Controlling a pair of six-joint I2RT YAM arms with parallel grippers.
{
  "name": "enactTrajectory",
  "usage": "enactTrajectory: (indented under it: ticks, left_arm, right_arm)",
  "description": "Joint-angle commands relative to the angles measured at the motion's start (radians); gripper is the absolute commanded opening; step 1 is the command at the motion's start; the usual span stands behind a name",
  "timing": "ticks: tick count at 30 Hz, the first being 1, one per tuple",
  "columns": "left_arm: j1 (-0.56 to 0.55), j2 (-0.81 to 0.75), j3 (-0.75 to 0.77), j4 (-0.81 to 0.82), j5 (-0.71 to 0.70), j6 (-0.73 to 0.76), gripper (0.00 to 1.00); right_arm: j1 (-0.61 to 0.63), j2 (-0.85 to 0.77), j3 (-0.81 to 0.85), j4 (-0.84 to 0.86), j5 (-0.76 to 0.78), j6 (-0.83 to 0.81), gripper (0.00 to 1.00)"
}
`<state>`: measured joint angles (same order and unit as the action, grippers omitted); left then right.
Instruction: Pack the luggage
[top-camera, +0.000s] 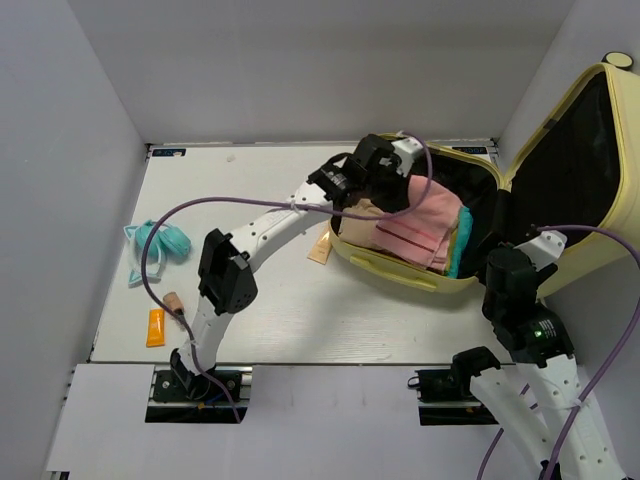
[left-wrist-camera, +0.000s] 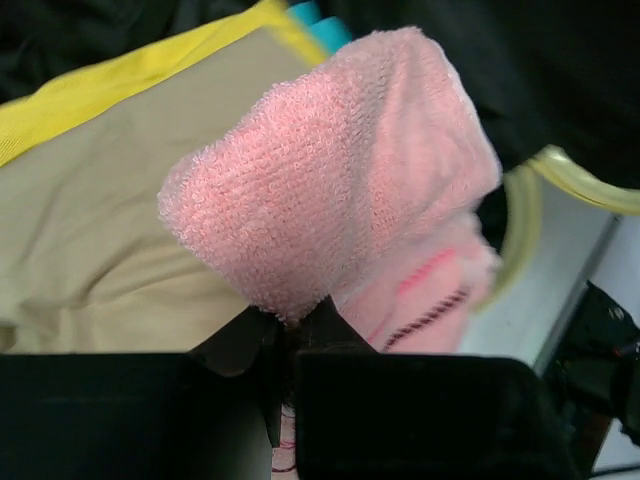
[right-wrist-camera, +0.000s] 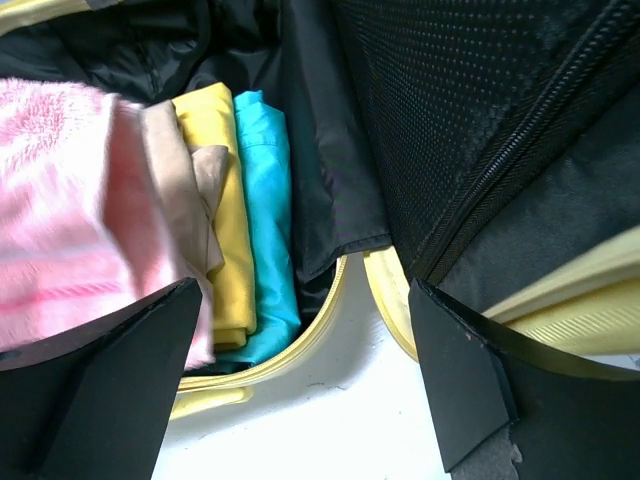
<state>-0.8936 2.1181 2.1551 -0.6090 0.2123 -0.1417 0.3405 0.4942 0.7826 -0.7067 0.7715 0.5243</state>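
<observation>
Luggage (top-camera: 400, 268) lies open at the far right corner of the counter (top-camera: 300, 330), its lid leaning out past the right edge.
Left jaws are clamped on a pink towel (left-wrist-camera: 330, 170), holding it above folded clothes (right-wrist-camera: 215, 200) packed in the base. Right jaws stand apart, gripping nothing, near the hinge by the right edge. An orange tube (top-camera: 155, 327) lies at the left edge.

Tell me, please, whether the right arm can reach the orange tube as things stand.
Probably not. The orange tube lies at the far left edge of the table, beyond the left arm's base, while the right gripper sits open by the luggage on the far right.
</observation>
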Motion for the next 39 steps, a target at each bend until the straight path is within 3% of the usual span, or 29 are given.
enactTrajectory:
  ticks: [1, 5, 8, 9, 10, 19, 25, 34, 39]
  left_arm:
    - [0.059, -0.006, 0.020, 0.055, 0.056, -0.124, 0.00]
    - [0.137, 0.019, 0.000, 0.080, 0.096, -0.183, 0.05]
    - [0.154, 0.042, -0.001, 0.089, 0.136, -0.184, 0.44]
    - [0.157, 0.046, 0.000, 0.081, 0.153, -0.168, 0.86]
    - [0.159, 0.042, 0.000, 0.077, 0.169, -0.154, 1.00]
    - [0.212, -0.042, -0.055, 0.000, 0.079, -0.128, 1.00]
    - [0.259, -0.096, -0.162, -0.018, 0.044, -0.134, 1.00]
    - [0.263, -0.009, -0.113, -0.021, 0.104, -0.141, 1.00]
    - [0.262, 0.026, -0.103, 0.011, 0.159, -0.171, 0.90]
  right_arm:
    - [-0.001, 0.023, 0.026, 0.012, 0.025, 0.013, 0.90]
    - [-0.003, 0.058, 0.035, 0.015, 0.009, -0.001, 0.90]
    - [-0.003, 0.090, 0.044, 0.030, -0.032, -0.026, 0.90]
    - [-0.001, 0.098, 0.052, 0.035, -0.040, -0.032, 0.90]
    - [-0.008, 0.130, 0.061, 0.033, -0.049, -0.040, 0.90]
    - [0.000, 0.415, 0.204, 0.102, -0.291, -0.072, 0.90]
    - [-0.001, 0.653, 0.351, 0.122, -0.472, -0.057, 0.81]
    - [-0.005, 0.849, 0.385, 0.178, -0.492, -0.032, 0.80]
    - [-0.008, 0.899, 0.360, 0.199, -0.498, -0.035, 0.74]
